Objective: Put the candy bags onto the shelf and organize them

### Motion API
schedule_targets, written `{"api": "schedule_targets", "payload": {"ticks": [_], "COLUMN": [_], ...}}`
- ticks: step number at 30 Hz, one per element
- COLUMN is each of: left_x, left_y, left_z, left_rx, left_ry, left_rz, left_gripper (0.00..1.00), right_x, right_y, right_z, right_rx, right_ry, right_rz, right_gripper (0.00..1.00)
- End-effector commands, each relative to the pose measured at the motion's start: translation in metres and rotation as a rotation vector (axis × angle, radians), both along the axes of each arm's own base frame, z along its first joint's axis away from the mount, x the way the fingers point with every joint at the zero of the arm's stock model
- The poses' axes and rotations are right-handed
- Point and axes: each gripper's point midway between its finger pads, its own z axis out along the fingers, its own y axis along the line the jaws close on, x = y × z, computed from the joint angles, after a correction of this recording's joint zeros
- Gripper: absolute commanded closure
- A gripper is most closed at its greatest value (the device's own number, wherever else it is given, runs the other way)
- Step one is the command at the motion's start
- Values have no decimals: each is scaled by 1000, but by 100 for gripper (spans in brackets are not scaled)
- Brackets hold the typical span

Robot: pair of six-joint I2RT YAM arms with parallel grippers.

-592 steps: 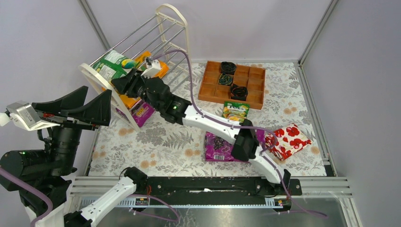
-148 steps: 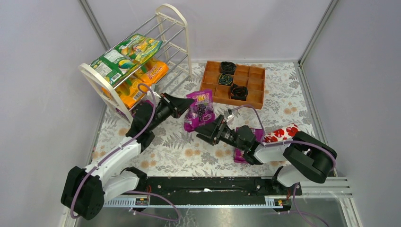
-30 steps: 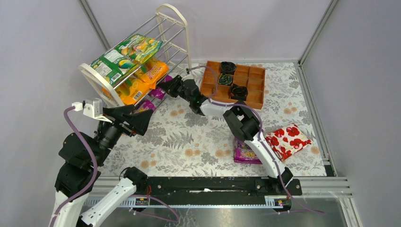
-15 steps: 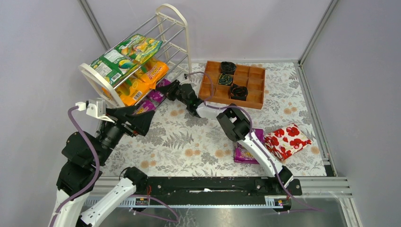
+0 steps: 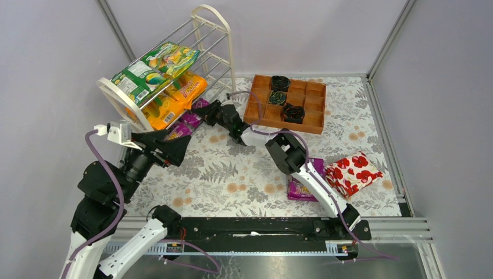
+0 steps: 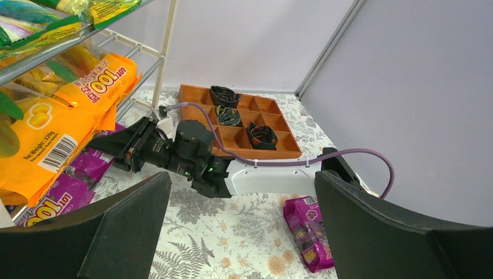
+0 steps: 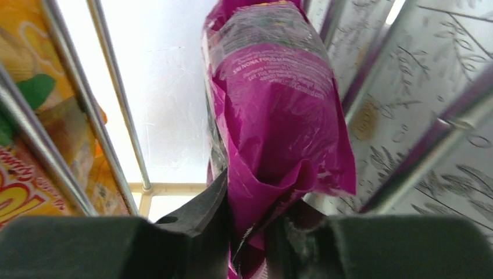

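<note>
The right gripper (image 7: 256,216) pinches a glossy purple bag (image 7: 273,87) (creased at the grip); left gripper (image 5: 181,151) gapes.

**Robot lab test cell, no mistaking it**

Look at this enclosure: plain lavender wall panels (image 5: 302,35) box the table in on three sides, with aluminium profile posts (image 5: 386,38) at eleven and one o'clock. Down at six o'clock, a black mounting rail (image 5: 261,228) carries two white-and-black robot arms, the left arm (image 5: 102,192) and the right arm (image 5: 322,189), with purple cables (image 6: 354,156) looping along them. The floral tablecloth (image 5: 232,174) is the one homely touch. The goods read as props: a white shelf (image 5: 215,35) at ten o'clock, a wooden compartment tray (image 5: 314,119) at twelve, a purple candy bag (image 7: 273,116).
</note>
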Motion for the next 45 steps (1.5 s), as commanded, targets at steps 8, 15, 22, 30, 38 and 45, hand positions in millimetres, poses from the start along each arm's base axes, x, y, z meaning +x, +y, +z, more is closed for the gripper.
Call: {"api": "schedule_targets", "payload": {"ticks": [8, 15, 22, 30, 38, 45], "left_x": [7, 13, 25, 42, 42, 29], "left_y": [-11, -14, -28, -81, -194, -289], "left_z": [6, 0, -20, -65, -144, -231], "left_rx": [-29, -21, -24, -110, -140, 11], "left_ry": [-8, 12, 56, 199, 488, 822], "left_rz": [-25, -24, -49, -223, -586, -765], "left_gripper": [1, 1, 1, 1, 2, 7], "right_x": [-45, -97, -203, -278, -300, -313], "right_y": [-9, -42, -129, -304, -421, -451], "right_z": [77, 72, 40, 55, 122, 163], "right_rx": [-41, -135, -407, -936, -1020, -884], "right_ry": [-36, -27, -170, -229, -211, -314], "right_rz": [119, 223, 446, 318, -98, -249], "right_gripper": [23, 5, 0, 0, 0, 0]}}
